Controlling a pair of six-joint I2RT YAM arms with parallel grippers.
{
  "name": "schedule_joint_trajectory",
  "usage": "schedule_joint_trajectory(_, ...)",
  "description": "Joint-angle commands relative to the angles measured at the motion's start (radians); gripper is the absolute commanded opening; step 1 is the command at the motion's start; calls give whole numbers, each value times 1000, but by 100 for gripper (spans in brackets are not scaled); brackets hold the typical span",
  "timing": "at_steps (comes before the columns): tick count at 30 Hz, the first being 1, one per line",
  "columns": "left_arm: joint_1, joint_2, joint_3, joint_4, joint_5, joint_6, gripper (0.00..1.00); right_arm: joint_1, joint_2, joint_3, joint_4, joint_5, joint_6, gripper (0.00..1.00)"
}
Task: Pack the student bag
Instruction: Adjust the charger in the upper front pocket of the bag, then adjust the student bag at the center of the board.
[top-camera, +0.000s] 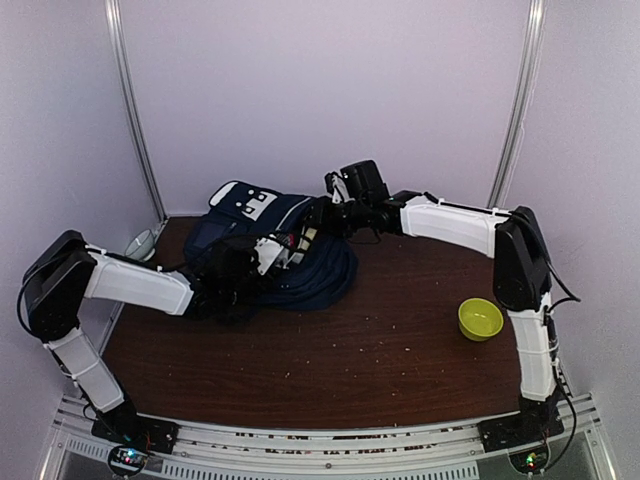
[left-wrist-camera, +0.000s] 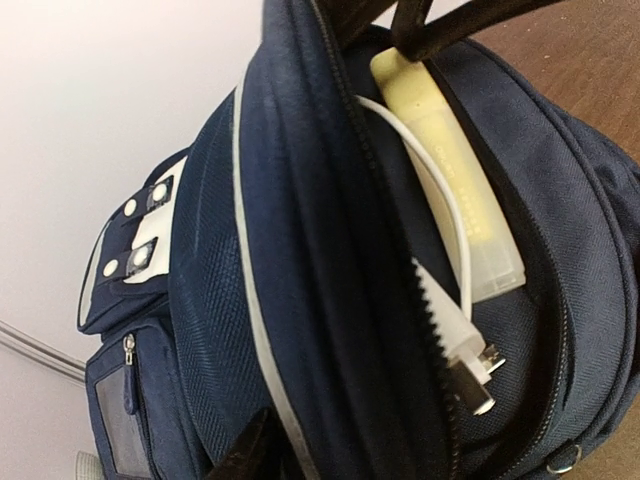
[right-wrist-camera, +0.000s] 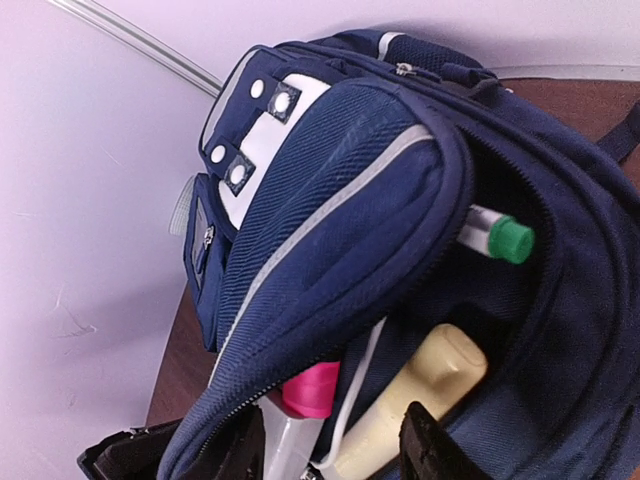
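The student bag (top-camera: 275, 240), navy with white trim, lies at the back of the table with its front pocket open. In the left wrist view the student bag (left-wrist-camera: 210, 300) shows a cream tube (left-wrist-camera: 450, 190) and a white USB cable (left-wrist-camera: 462, 270) inside. My left gripper (left-wrist-camera: 300, 462) is part open at the pocket's flap edge; one finger (left-wrist-camera: 240, 455) shows, the other is hidden behind the flap. My right gripper (right-wrist-camera: 335, 450) is open just over the pocket mouth, its jaws on either side of a pink-capped bottle (right-wrist-camera: 312, 388) and the cream tube (right-wrist-camera: 420, 395). A green-capped marker (right-wrist-camera: 500, 238) lies deeper in.
A yellow-green bowl (top-camera: 480, 318) stands on the brown table (top-camera: 380, 350) at the right. A pale grey object (top-camera: 140, 243) sits at the table's back left corner. White walls close in the back and sides.
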Motion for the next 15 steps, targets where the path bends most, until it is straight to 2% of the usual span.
schedule_joint_trajectory(1, 32, -56, -28, 38, -27, -50, 42, -22, -86, -21, -78, 24, -68, 48)
schedule_joint_trajectory(7, 31, -124, -63, 20, 59, -48, 51, -29, -124, -46, -89, -25, -90, 48)
schedule_joint_trajectory(10, 31, -203, -98, 8, 185, -29, 52, -30, -135, -64, -108, -21, -103, 48)
schedule_joint_trajectory(15, 32, -347, -148, -37, 389, 12, 60, -29, -159, -124, -107, -3, -108, 48)
